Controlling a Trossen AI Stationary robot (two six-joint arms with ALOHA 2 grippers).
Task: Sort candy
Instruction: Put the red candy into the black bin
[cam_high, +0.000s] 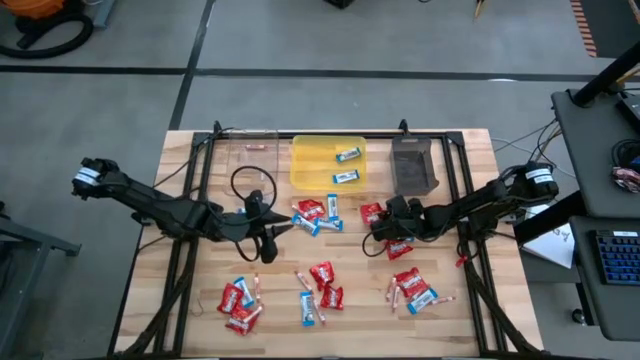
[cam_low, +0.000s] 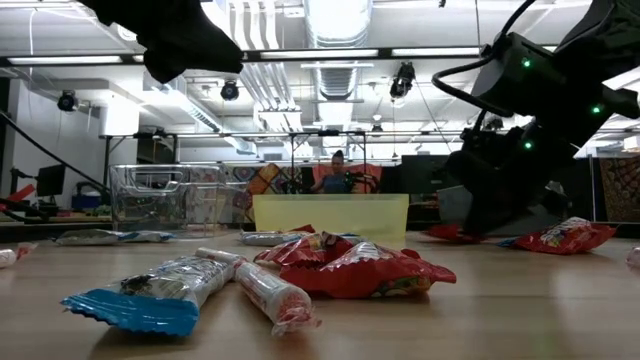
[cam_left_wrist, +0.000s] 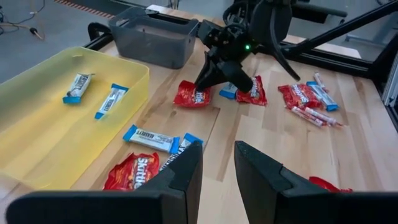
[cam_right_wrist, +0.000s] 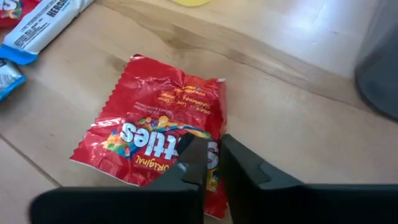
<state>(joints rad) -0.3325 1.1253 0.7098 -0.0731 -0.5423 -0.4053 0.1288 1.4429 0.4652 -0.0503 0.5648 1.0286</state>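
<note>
While the left gripper (cam_high: 268, 230) hangs empty, fingers slightly parted, above the wooden table (cam_high: 200, 320) beside the scattered candy (cam_high: 320, 285), the right gripper (cam_right_wrist: 208, 165) sits low near the dark grey plastic tray (cam_high: 413, 168), fingers pinched on the edge of a crinkled red Skittles packet (cam_right_wrist: 155, 127) lying flat on the wood; two blue-and-white bars (cam_high: 346, 166) rest in the yellow plastic tray (cam_high: 300, 160)

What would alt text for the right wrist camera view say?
The right gripper is shut on the edge of a red Skittles packet lying flat on the wooden table. Blue-and-white bars lie nearby, and a dark tray shows at the edge.
</note>
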